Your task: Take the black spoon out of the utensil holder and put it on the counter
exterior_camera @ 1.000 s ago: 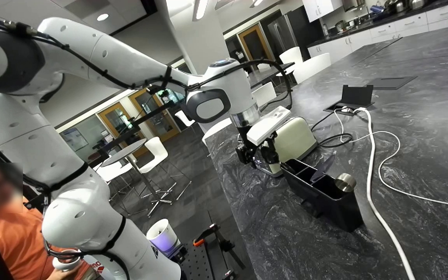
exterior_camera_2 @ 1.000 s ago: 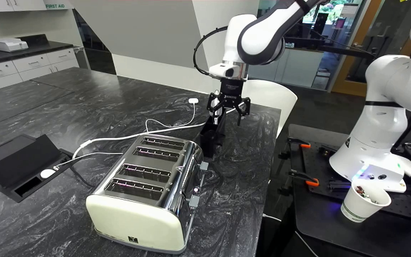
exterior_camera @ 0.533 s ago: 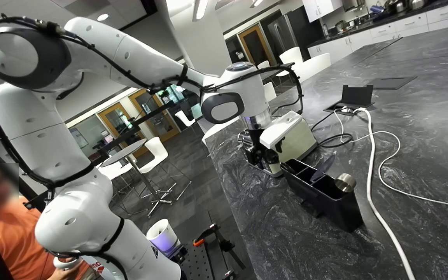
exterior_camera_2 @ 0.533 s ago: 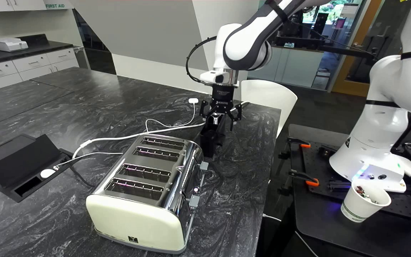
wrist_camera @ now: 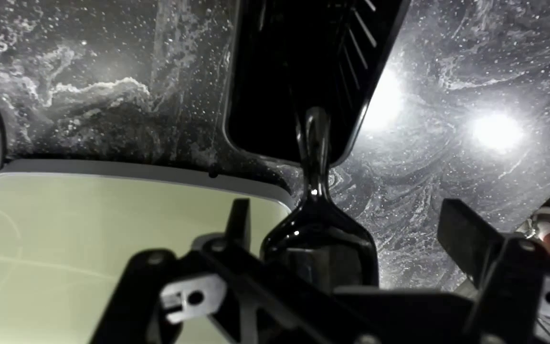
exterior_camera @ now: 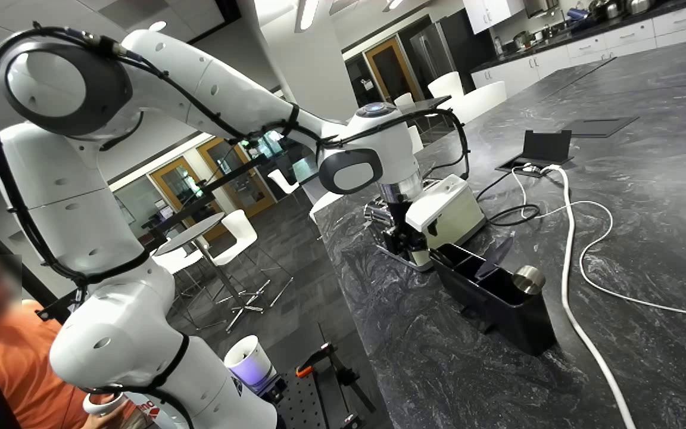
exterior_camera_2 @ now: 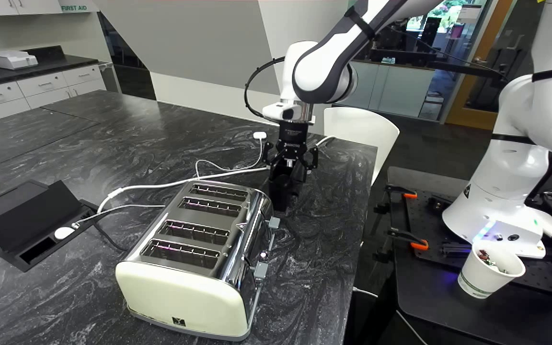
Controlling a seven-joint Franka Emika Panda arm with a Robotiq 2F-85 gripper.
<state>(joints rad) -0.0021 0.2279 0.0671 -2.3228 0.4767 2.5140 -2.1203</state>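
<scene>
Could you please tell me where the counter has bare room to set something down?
The counter is bare between its edge and the lever side of the toaster, and past the raised black lid toward the white drawers. It is crowded around the utensil holder, close to the toaster, with the open tool hanging by the black spoon.

The spoon [wrist_camera: 320, 229] stands in the holder [exterior_camera: 518, 322] (on counter [exterior_camera: 664, 244], beside toaster [exterior_camera_2: 185, 292]).

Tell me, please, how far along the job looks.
Looks done: the approach; the open gripper straddles the black spoon in the wrist view. In hand: probably the grasp, not yet closed. Left: drawing its handle from the utensil holder and setting the spoon on the counter.
</scene>
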